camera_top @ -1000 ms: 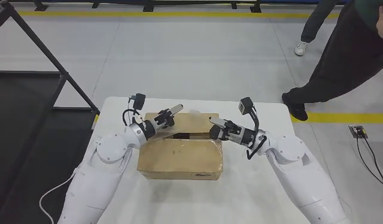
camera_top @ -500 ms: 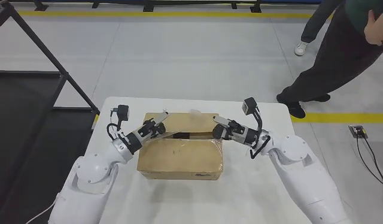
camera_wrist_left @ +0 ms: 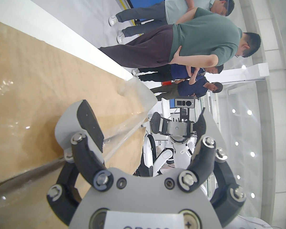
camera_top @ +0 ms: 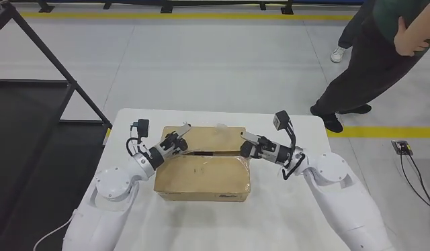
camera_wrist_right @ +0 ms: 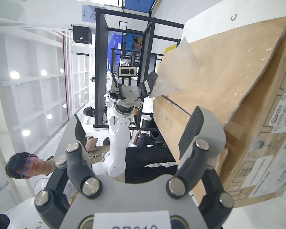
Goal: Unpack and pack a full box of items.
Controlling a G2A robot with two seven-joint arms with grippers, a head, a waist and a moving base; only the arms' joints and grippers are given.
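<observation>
The brown cardboard box (camera_top: 201,177) sits mid-surface (camera_top: 282,211), its long axis running left to right. Its far flap (camera_top: 208,138), with clear tape along it, tilts up. The left gripper (camera_top: 180,134) and right gripper (camera_top: 246,142) are spread wide at the flap's ends, grasping nothing.

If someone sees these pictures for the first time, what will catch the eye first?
A brown cardboard box stands in the middle of the white table. The left end effector and the right end effector, both open, sit at opposite ends of its top flaps. A loose piece of clear tape sticks up from the box's far edge.
</observation>
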